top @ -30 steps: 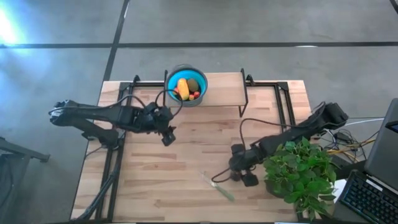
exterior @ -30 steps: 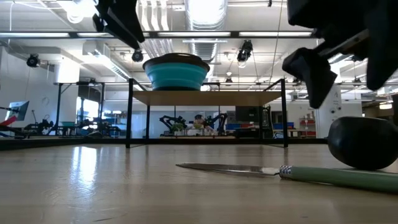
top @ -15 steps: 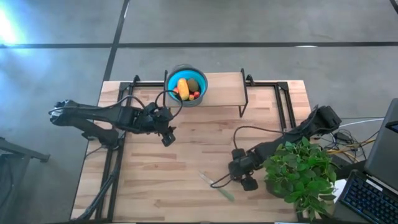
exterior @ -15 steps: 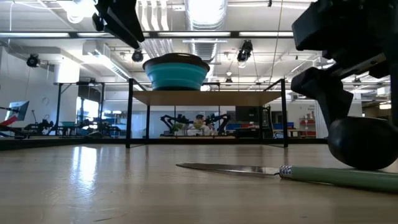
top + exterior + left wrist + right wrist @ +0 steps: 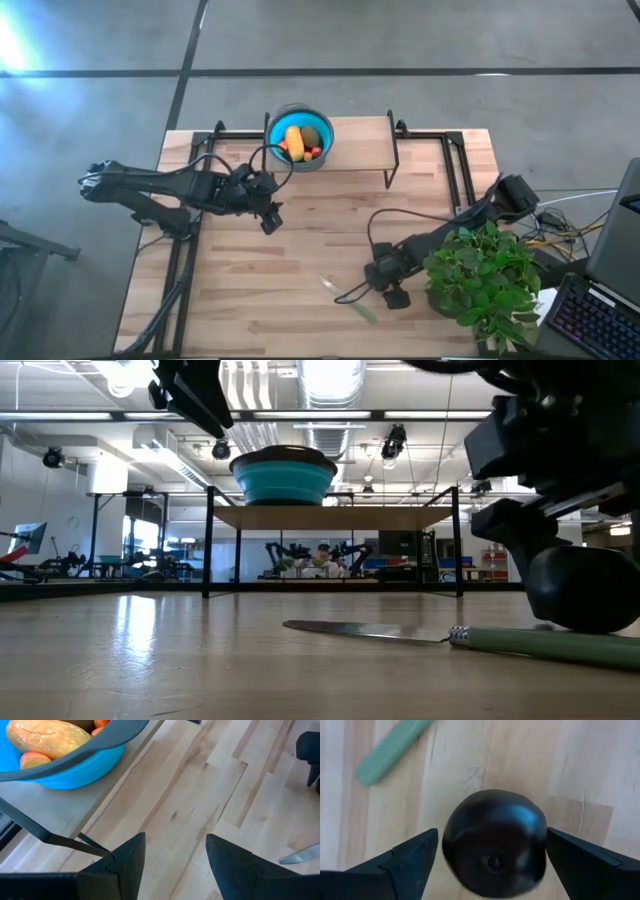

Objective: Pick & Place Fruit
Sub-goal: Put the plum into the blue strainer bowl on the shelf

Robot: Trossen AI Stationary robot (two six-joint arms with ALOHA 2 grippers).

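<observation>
A dark round fruit rests on the table near its right near corner, also seen in the low view. My right gripper is low over it and open, with one finger on each side of the fruit. A blue bowl stands on a raised shelf at the far edge. It holds the orange-yellow piece, the olive-green oval and tiny red-orange ones. My left gripper hangs open in front of the shelf, left of centre, touching nothing.
A knife lies on the table just left of the dark fruit, its green handle toward the near edge and its blade pointing left. A potted plant crowds the right near corner. The shelf's black frame stands at the far edge.
My right gripper has moved a little toward the near edge and come down, so its open fingers now stand around the dark fruit. The fruit and the knife have stayed in place.
</observation>
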